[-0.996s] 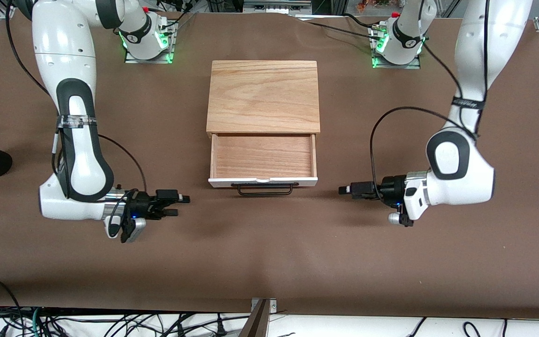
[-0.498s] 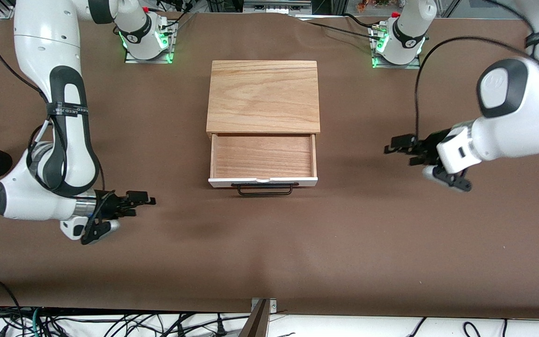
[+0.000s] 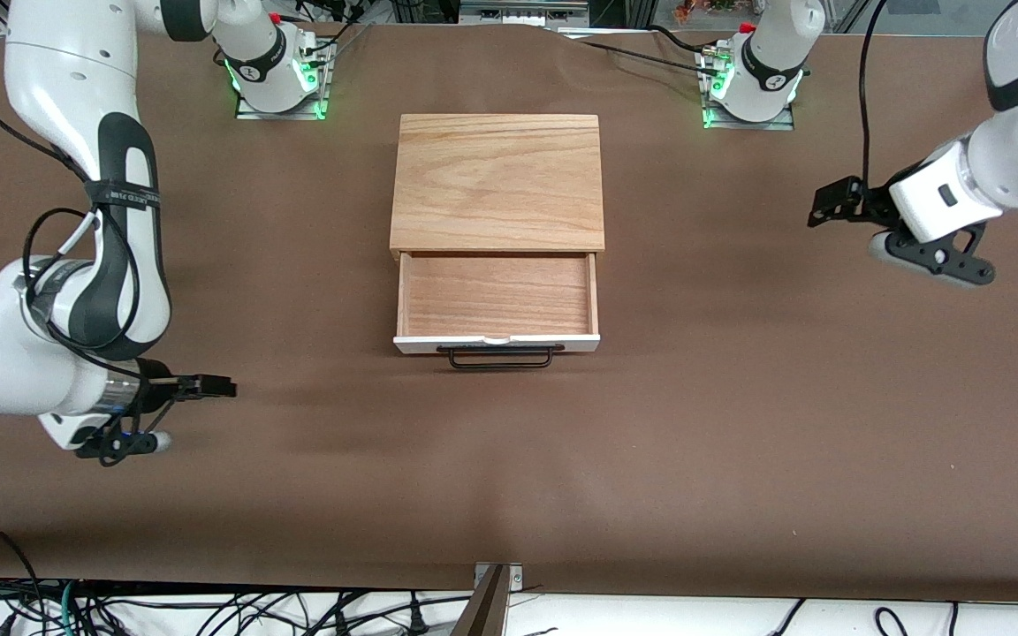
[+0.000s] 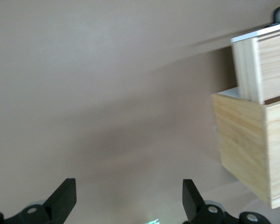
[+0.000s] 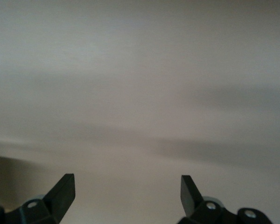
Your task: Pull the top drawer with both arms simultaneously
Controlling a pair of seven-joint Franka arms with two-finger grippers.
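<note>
Across the front view, the top drawer [image 3: 497,300] stands pulled out of the cabinet [image 3: 497,181], reddish wood floor bare. Left gripper [image 3: 830,205] and right gripper [image 3: 213,387] hover over brown table [image 3: 509,477]. Both wrist views show fingers spread wide, holding nothing.

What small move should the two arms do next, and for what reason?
Probably none but parking. The wide white-fronted top drawer with its thin black bar handle is already pulled out of the pale wooden cabinet. The left gripper and right gripper, both open, hang over bare brown table.
</note>
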